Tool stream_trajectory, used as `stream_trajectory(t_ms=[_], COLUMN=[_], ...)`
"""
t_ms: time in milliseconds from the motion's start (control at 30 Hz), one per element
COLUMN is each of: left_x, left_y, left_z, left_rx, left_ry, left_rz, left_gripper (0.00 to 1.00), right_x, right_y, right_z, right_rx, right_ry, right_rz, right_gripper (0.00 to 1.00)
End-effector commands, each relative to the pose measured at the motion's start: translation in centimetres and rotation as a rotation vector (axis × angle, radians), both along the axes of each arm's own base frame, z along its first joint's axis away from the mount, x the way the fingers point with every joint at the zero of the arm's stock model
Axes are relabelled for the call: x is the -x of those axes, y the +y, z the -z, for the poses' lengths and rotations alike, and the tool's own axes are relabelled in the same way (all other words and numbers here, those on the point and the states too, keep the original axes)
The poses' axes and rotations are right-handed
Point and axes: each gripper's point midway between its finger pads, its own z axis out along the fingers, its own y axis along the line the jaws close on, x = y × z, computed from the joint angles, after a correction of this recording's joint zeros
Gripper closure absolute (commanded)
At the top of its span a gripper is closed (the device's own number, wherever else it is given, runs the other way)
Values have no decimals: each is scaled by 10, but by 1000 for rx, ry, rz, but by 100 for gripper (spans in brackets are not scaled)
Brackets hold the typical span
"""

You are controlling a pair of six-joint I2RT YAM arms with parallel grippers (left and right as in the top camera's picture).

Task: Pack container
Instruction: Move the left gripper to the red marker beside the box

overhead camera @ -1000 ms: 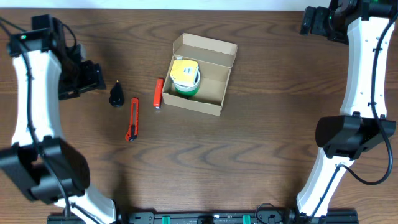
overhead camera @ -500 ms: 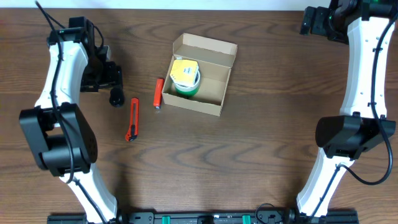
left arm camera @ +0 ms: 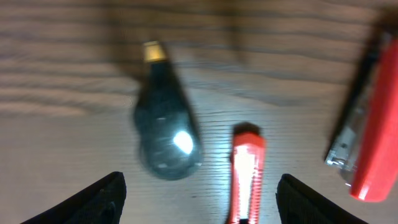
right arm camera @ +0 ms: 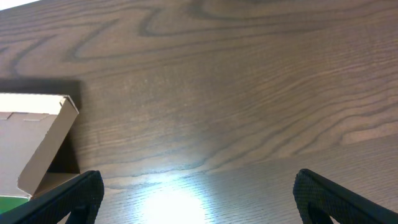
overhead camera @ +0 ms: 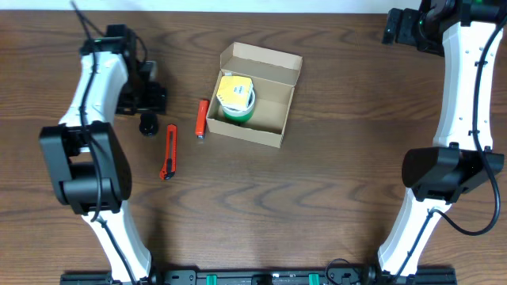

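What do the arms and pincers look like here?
The left arm and right arm match: white shells, bulky black joint housings, thin black cable along the links. The left pincer and right pincer have plain black wedge-shaped fingers.

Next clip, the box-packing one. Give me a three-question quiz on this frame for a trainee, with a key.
1. Which gripper hovers close to the black bulb-shaped item and the orange cutter?
2. True or false: the container's lid flap is shut.
3. What lies inside the container?
A) the orange cutter
B) a tape roll
C) the black bulb-shaped item

Key:
1. The left gripper, with its jaws open.
2. False: the flap stands open.
3. B.
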Motion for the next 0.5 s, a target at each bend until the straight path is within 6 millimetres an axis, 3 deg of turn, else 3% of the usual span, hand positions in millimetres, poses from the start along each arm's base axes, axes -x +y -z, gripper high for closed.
stream_trajectory(t_ms=[0,467], left_x=[-3,3], left_y=[-20,-80], left_z=[-1,0], left_rx=[-13,-42], left_ry=[-6,-8], left_rz=[108,267], left_gripper=[22,20], right_x=[1,1], right_y=[1,1], right_z=[-9,-9], right_rx=[-7,-7], right_ry=[-22,-22], right_rz=[10,10], right_gripper=[1,1])
